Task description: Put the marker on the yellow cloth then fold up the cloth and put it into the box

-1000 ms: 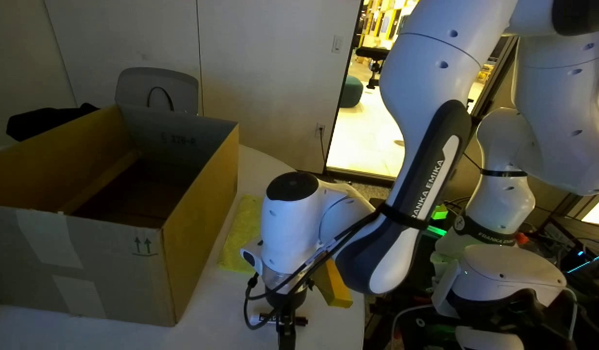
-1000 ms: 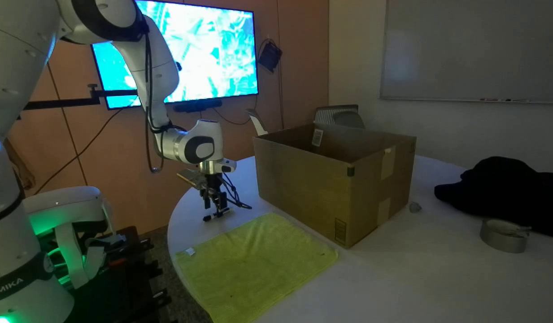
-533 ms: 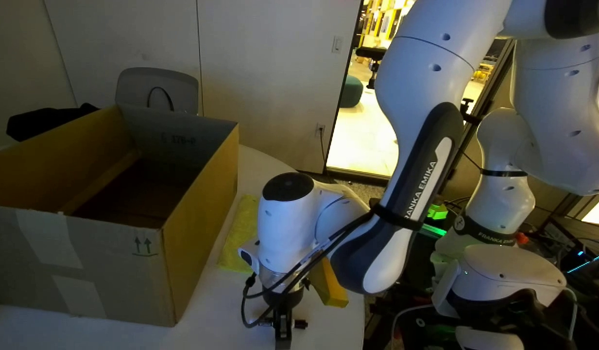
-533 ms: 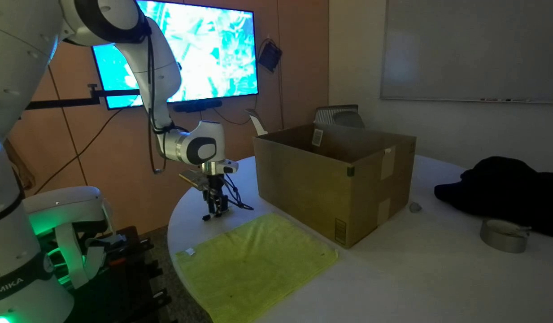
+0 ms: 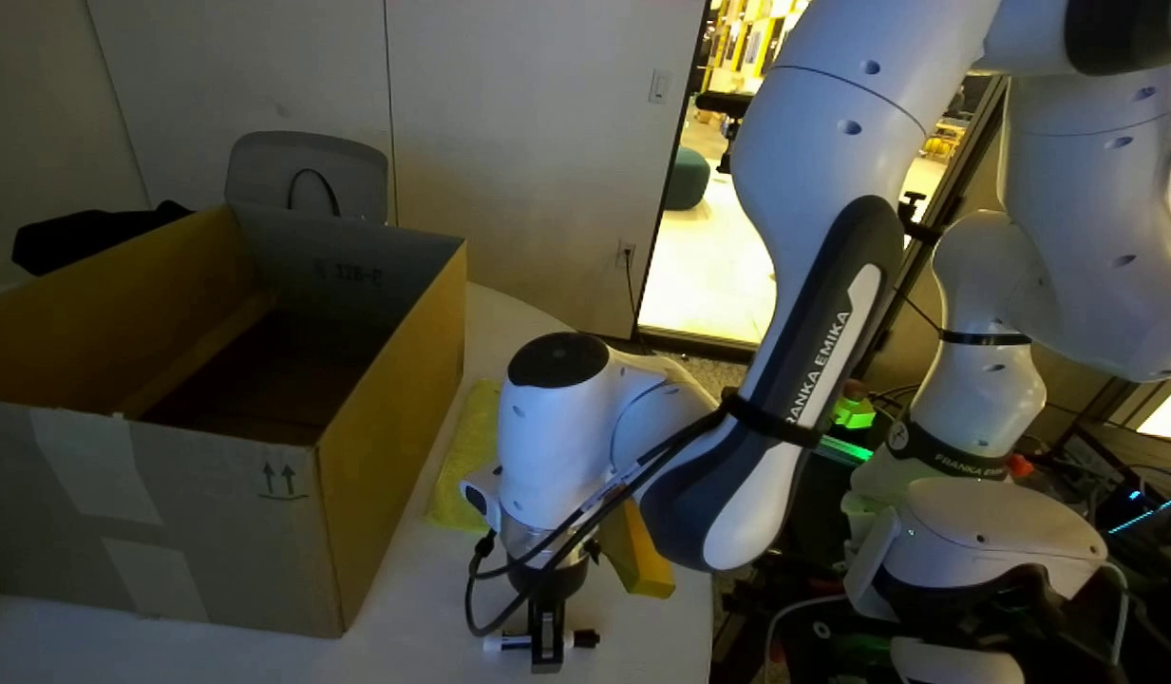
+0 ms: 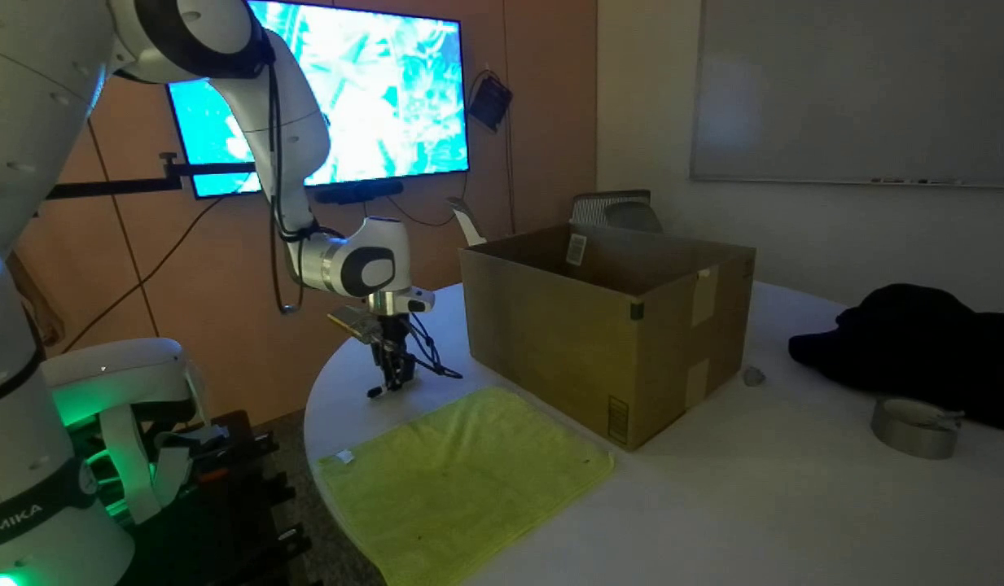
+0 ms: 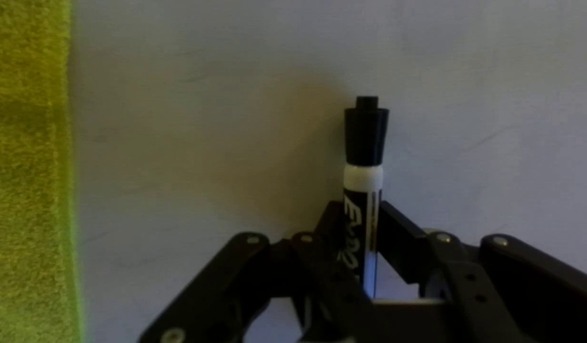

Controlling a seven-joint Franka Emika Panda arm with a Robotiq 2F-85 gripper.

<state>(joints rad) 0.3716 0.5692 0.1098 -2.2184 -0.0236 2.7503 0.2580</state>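
The pincer [image 7: 362, 216] has hold of the marker [image 7: 363, 178]. Its two fingers [image 7: 333, 219] squeeze it from both sides, so they are only as far apart as the marker is thick. The marker is white with a black cap [image 7: 366, 136] and a black patch with letters on it. In an exterior view it points sideways, and one end pokes out on each side of the pincer. I cannot tell if it touches the white tabletop [image 6: 762, 505] or is a tiny bit above it.

The wrist view shows a strip of tabletop between the marker and the yellow cloth [image 7: 26, 190], so those two are apart. The cloth is spread out almost flat, with a small white label [image 6: 344, 456] at one corner. Just beside it stands the big brown box [image 6: 550, 342] with its top open. The robot arm [image 6: 294, 122] reaches down from above.

A soft black heap [image 6: 917, 350] lies on the tabletop, with a grey roll [image 6: 915, 439] next to it. A little grey lump [image 6: 753, 376] sits near the box. Farther back are a bright screen [image 6: 388, 89] and a big whiteboard [image 6: 860, 89].
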